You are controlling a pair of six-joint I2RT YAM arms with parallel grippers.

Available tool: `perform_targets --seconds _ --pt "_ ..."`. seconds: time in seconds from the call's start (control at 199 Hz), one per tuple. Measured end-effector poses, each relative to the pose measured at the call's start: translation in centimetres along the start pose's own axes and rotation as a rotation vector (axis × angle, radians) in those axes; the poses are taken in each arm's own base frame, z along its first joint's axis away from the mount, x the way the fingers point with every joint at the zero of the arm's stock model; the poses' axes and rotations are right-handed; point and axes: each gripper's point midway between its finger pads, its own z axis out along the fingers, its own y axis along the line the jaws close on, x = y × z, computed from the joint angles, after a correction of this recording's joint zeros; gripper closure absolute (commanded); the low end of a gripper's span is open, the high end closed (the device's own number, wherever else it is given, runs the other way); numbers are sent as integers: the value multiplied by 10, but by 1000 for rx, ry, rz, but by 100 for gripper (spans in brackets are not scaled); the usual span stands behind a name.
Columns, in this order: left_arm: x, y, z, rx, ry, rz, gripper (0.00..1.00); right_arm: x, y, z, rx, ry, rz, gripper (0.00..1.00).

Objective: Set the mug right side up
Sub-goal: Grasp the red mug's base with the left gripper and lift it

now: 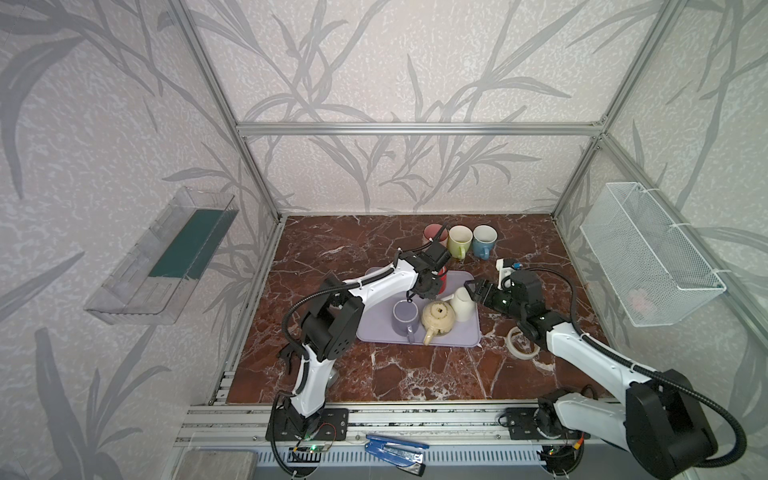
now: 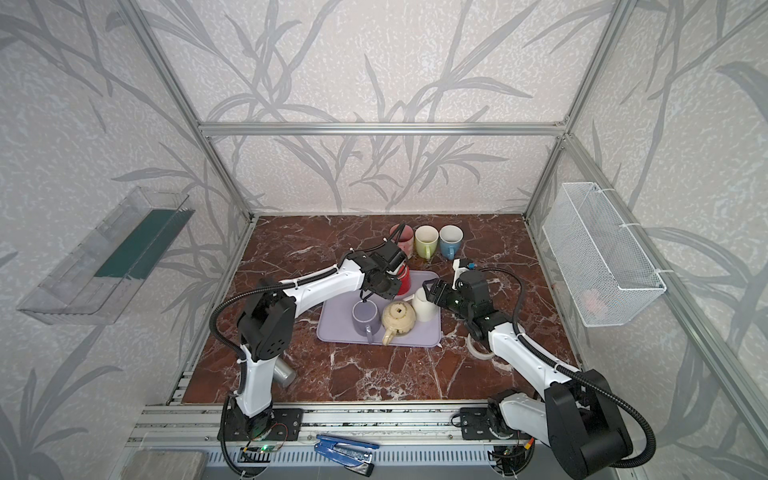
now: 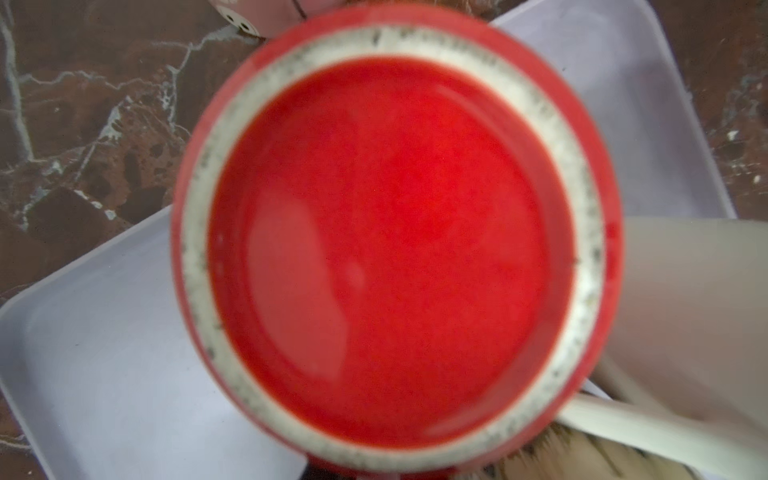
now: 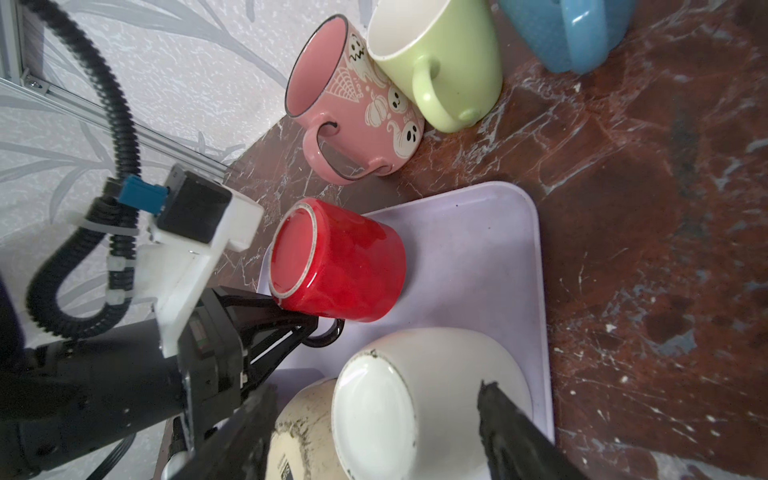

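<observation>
At about 1 o'clock on the smooth lavender tray (image 4: 478,249), rounded at its corners: a glossy red mug (image 4: 345,266), cylindrical, mouth down, with a pale, speckled, unglazed foot ring around its red base. Clamped on its thin black loop handle, tips together: the left pincer (image 4: 308,325). At 3 o'clock on the tray, just beside the red one: a smooth white mug (image 4: 449,365), likewise base up, with dark flecks on its foot ring. Either side of it, set wide apart: the black fingers of the right pincer (image 4: 376,388), contact with the wall impossible to tell. Toward 5 o'clock, a round cream teapot (image 1: 438,319) with stained, crackled glaze and a square opening on top. Toward 8 o'clock, an upright purple mug (image 1: 405,316). At 12 o'clock beyond the tray, on the white-veined red-brown marble bench (image 1: 374,374), a row of upright mugs: a pink mug (image 4: 365,108) with white ghost prints, a pale green mug (image 4: 449,62) and a speckled blue mug (image 4: 573,33).
</observation>
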Motion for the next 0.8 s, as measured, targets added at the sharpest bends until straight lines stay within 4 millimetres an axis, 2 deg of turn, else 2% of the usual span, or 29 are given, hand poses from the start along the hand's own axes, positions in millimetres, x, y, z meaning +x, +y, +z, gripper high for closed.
perform_targets --seconds 0.346,0.562,0.803 --pt "-16 6 -57 21 -116 -15 100 3 11 0 -74 4 -24 24" --pt "-4 11 -81 39 -148 -34 100 3 21 -5 -136 -9 -53 24" --pt "18 22 -120 100 -231 -101 100 -4 47 -14 -263 -42 -94 25"
